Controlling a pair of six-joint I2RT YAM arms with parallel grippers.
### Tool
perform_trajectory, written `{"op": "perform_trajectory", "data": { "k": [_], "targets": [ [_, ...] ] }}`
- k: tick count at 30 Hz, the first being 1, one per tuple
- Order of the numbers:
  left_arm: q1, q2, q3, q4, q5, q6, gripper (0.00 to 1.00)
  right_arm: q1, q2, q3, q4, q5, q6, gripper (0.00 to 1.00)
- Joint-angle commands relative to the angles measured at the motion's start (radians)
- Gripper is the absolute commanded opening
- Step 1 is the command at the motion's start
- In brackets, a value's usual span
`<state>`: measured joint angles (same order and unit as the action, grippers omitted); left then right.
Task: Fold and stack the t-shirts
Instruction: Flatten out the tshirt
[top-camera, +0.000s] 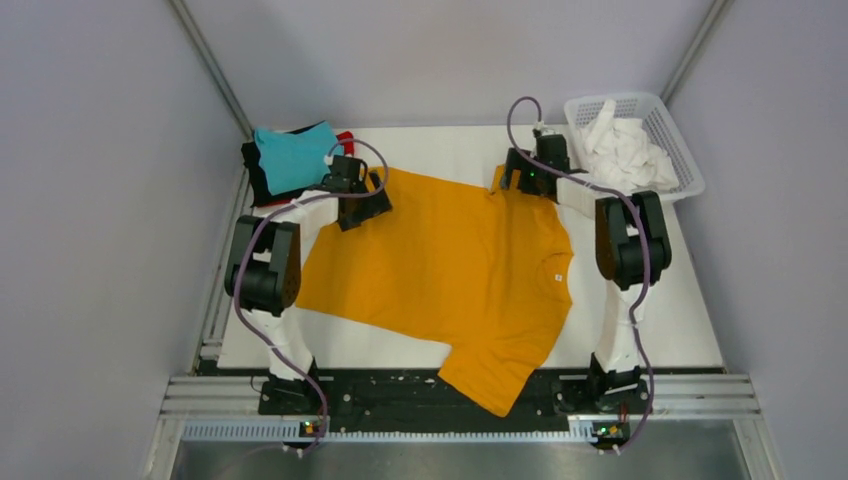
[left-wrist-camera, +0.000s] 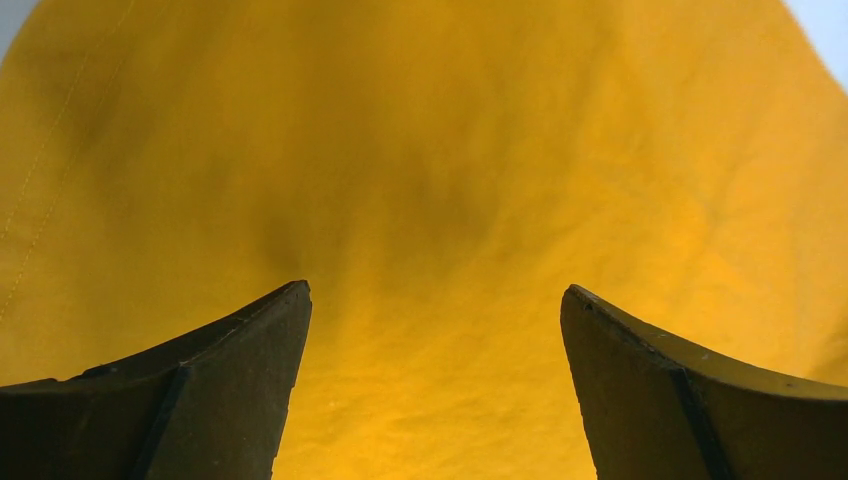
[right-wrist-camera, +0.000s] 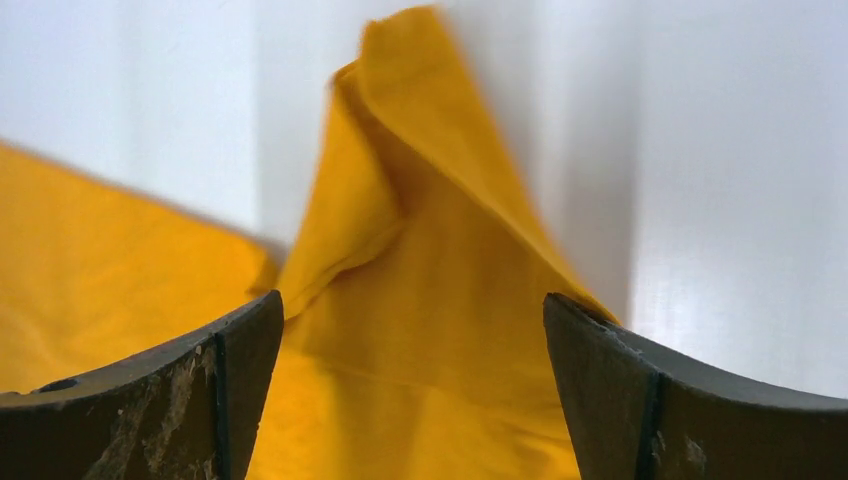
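Left gripper and right gripper both stood spread wide, holding nothing, each low over the far edge of the mustard-orange t-shirt, which lay opened out across the table, collar to the right. At the far left corner sat the folded stack, teal over black and red. The far sleeve was bunched into a peak just ahead of the right gripper's jaws, and the near sleeve overhung the table's front edge. A fold begun now would likely trap that crumple or drag the hanging sleeve crooked. The tabletop was white and the walls plain grey. A white basket of pale cloth stood far right.
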<state>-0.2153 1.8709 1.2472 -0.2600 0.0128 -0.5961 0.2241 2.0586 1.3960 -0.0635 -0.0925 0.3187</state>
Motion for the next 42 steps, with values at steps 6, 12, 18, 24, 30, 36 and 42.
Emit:
{"op": "perform_trajectory", "data": {
  "k": [6,12,18,24,30,36,42],
  "targets": [
    [0.016,-0.023,-0.078,0.051,0.035,-0.027,0.99,-0.086,-0.025,0.013,-0.002,0.228,0.044,0.99],
    [0.016,-0.066,-0.129,0.052,0.025,-0.036,0.98,-0.081,-0.125,-0.034,0.030,0.143,0.044,0.99],
    [0.016,-0.074,-0.143,0.050,0.017,-0.038,0.98,-0.011,-0.195,-0.062,0.105,0.019,0.003,0.99],
    [0.016,-0.072,-0.155,0.014,-0.037,-0.034,0.97,0.012,-0.110,-0.034,0.118,-0.061,0.038,0.99],
    [0.016,-0.119,-0.233,0.020,-0.042,-0.072,0.97,0.052,-0.045,0.008,0.150,-0.140,0.053,0.99],
    [0.016,-0.184,-0.277,-0.061,-0.063,-0.117,0.94,0.078,0.093,0.202,0.044,-0.122,0.018,0.99],
    [0.016,-0.227,-0.304,-0.079,-0.075,-0.132,0.94,0.105,0.210,0.324,0.008,-0.138,0.023,0.99]
  ]
}}
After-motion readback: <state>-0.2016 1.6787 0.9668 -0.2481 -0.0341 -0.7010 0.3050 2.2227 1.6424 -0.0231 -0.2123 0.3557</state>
